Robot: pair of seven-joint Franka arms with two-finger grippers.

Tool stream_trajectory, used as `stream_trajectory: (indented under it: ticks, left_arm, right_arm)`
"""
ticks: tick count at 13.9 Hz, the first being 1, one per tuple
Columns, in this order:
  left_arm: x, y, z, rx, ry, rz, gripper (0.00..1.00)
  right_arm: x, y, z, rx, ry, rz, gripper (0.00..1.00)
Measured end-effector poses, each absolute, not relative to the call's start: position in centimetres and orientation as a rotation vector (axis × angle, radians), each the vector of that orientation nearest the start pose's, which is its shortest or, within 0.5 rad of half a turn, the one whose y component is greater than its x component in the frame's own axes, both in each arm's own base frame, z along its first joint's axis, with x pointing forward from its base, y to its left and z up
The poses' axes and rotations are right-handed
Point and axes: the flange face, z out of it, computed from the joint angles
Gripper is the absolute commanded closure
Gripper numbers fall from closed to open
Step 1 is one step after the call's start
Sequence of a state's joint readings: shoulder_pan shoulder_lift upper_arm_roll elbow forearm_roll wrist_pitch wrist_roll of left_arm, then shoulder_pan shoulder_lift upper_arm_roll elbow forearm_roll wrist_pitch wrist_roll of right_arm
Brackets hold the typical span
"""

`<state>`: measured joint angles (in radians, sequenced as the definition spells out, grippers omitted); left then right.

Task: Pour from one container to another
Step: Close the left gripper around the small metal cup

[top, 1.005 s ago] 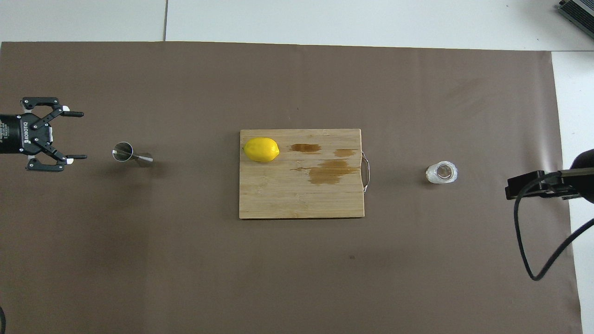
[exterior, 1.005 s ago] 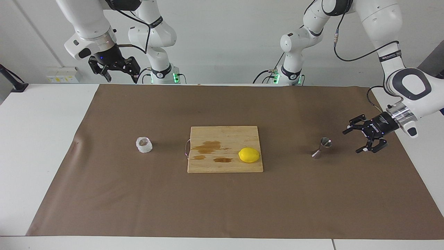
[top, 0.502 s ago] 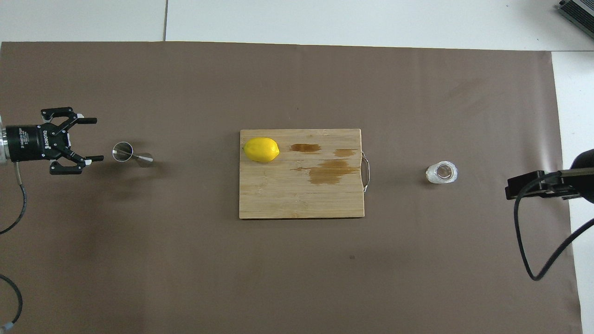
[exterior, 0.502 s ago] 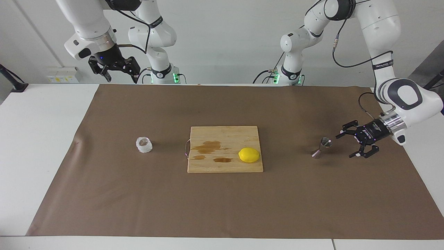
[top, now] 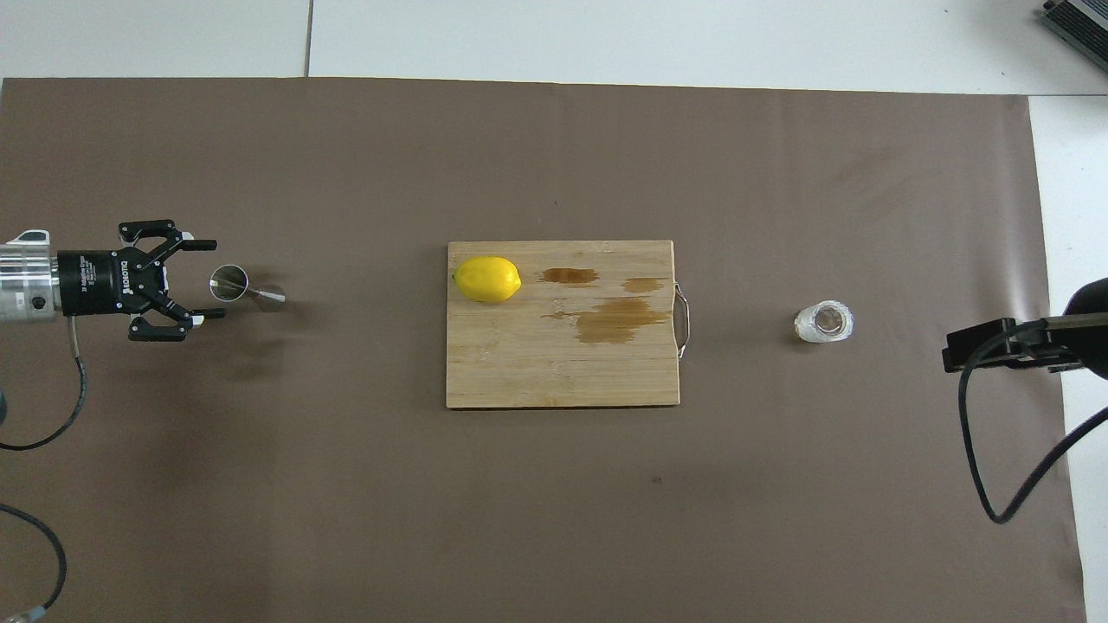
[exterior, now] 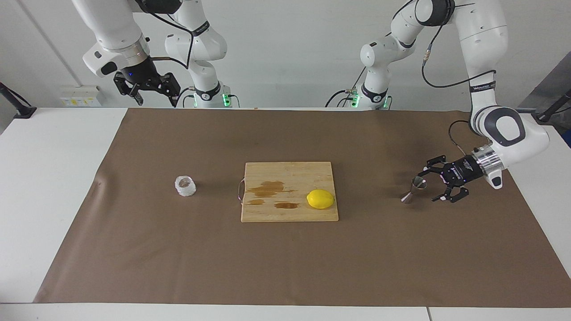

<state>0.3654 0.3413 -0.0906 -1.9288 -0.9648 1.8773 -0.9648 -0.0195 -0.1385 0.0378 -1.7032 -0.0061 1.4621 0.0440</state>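
Fingers of the left gripper (exterior: pixel 427 185) are spread wide beside the small shiny steel hourglass jigger (exterior: pixel 414 189), ready to grab it. Right gripper (exterior: pixel 154 91) waits open, well apart from the squat frosted clear cup (exterior: pixel 185 186).

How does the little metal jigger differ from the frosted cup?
The jigger is shiny steel and hourglass-shaped; the cup is squat, clear and whitish. The jigger stands at the left arm's end of the mat with the open left gripper beside it; the cup stands alone at the right arm's end. Both are small, upright and open-topped.
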Motion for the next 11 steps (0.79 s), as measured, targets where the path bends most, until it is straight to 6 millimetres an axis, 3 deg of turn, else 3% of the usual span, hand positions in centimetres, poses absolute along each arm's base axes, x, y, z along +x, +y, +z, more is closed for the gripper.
stream_trajectory:
  ticks: [11]
  left_arm:
    - [57.0,10.0,30.8,1.448,1.706,-0.803,0.00]
  right_arm:
    - [49.8,1.0,62.7,-3.152,0.042,0.161,0.00]
